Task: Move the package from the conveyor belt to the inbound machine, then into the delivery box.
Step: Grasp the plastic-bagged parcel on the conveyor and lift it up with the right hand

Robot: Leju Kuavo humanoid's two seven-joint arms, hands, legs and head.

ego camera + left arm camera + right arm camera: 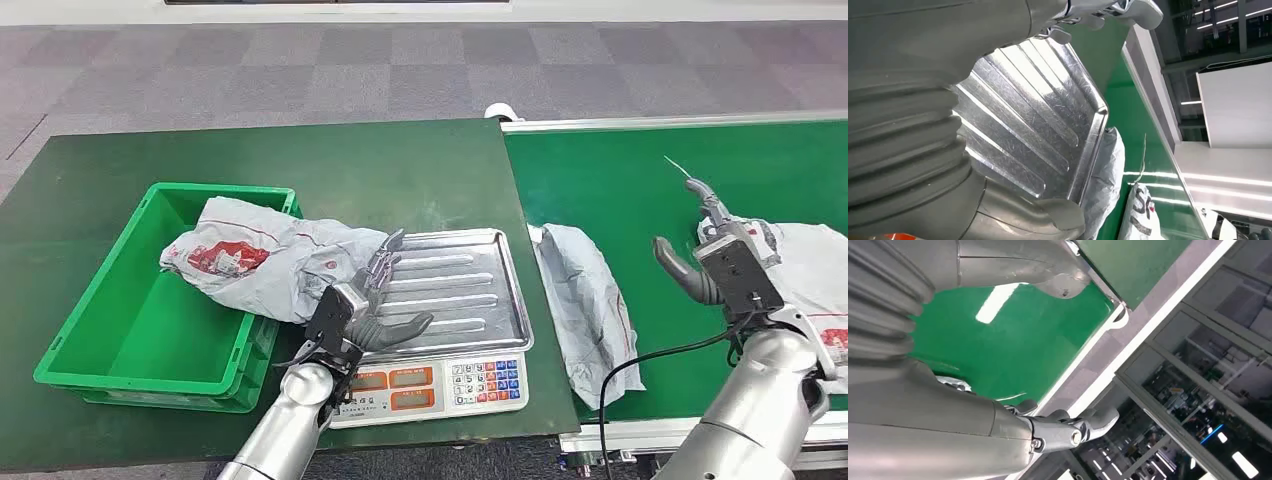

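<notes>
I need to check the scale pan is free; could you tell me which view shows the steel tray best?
The head view: the steel tray shows almost whole, empty. The left wrist view shows its ribbed surface close, partly hidden.

The white plastic package [1143, 212] lying on the green belt bears dark letters that begin "SP"; the rest is hidden. The red print on the grey plastic mailer [215, 258] in the green crate is too small to read.

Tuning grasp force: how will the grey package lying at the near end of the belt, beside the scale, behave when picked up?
The grey package lies flat and creased on the conveyor belt, so it is probably floppy and will sag from one grip. Its film looks smooth, perhaps slippery. It shows little bulk, so it is likely light.
</notes>
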